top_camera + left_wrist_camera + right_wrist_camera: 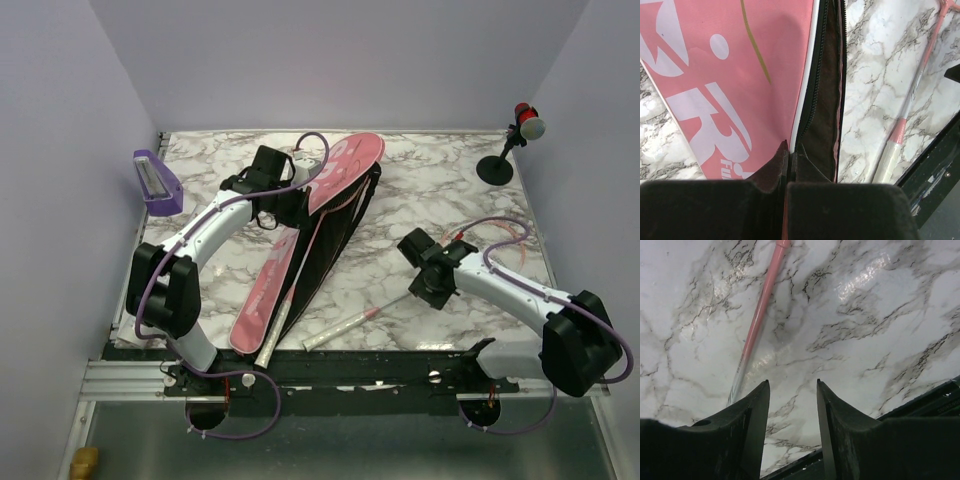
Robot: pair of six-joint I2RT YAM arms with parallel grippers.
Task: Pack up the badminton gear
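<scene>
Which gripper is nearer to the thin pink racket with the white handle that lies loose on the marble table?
Right. The right gripper, open, hovers just beside the shaft of the pink racket. The left gripper is farther off, shut on the edge of the pink-and-black racket bag.

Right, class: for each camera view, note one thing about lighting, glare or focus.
Top external: even light, soft shadows on the white marble-patterned table. Left wrist: long pink-and-black fabric racket bag sharp, black jaws blurred. Right wrist: white glare patches on that table.
</scene>
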